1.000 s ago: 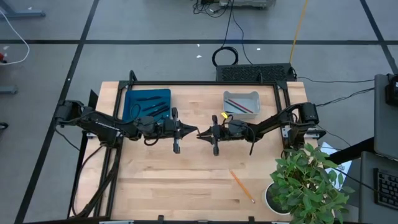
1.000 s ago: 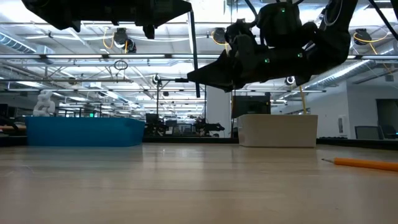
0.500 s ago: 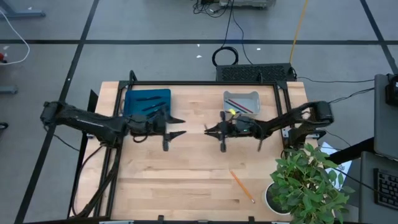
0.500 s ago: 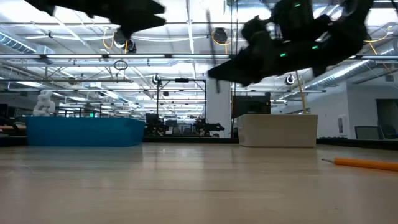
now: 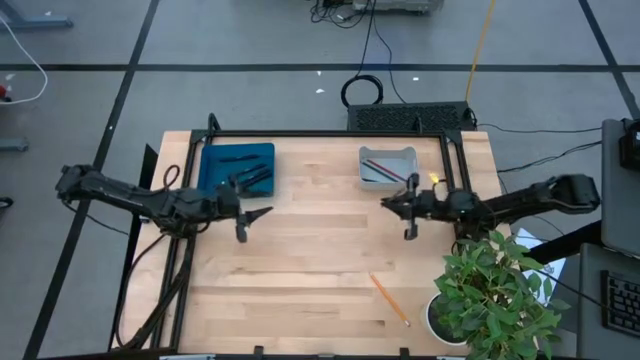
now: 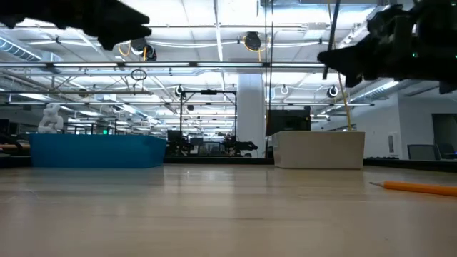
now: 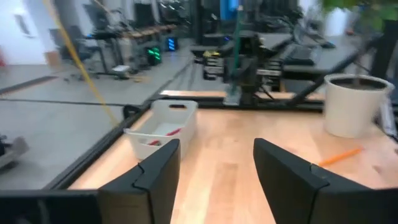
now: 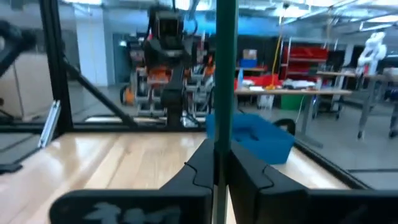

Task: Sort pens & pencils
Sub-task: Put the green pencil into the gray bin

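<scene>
High view: orange pencil near table edge

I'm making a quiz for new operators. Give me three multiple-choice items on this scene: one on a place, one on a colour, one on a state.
1. Where is the orange pencil?
A. inside a bin
B. on the bare table near the plant
C. in a gripper

2. What colour is the tray holding the pens?
A. blue
B. red
C. yellow

3. How is the right gripper?
A. open and empty
B. shut on a dark green pencil
C. shut on a pen

Answers:
1 B: in the high view it lies on the wood beside the plant.
2 A: the tray is plainly blue.
3 B: the right wrist view shows the stick clamped upright.
</scene>
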Motion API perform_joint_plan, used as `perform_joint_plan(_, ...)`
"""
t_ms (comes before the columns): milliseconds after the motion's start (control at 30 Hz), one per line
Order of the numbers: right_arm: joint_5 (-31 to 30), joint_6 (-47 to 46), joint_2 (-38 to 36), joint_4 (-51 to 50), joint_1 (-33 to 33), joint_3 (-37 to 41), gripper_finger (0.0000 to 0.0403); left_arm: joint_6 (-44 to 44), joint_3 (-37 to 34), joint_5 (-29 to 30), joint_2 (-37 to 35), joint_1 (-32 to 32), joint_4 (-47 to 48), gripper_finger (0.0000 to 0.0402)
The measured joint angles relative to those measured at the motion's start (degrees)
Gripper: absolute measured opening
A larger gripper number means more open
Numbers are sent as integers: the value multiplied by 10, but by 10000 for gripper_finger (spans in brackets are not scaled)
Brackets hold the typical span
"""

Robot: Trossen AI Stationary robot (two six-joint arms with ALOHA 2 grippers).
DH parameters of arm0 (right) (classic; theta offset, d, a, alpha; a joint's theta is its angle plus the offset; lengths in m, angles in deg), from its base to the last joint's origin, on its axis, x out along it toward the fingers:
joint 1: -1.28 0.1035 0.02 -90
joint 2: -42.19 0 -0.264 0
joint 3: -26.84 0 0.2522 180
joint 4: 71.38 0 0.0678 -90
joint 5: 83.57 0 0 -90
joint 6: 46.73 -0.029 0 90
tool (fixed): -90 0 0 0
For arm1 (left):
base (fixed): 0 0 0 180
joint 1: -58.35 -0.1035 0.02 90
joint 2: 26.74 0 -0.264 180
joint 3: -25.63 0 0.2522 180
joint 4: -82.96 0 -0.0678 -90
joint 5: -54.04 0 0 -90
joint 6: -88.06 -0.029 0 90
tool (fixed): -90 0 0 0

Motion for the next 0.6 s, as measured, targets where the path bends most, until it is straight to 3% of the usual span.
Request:
perform_joint_plan(200,-32,-11,-47,-7,-1,22,12,4,-52,13,-39,0,-46,192)
perform_joint_plan(600,-52,-24,-41,-55,-1,8,12,1,-52,-19,-40,0,-53,193)
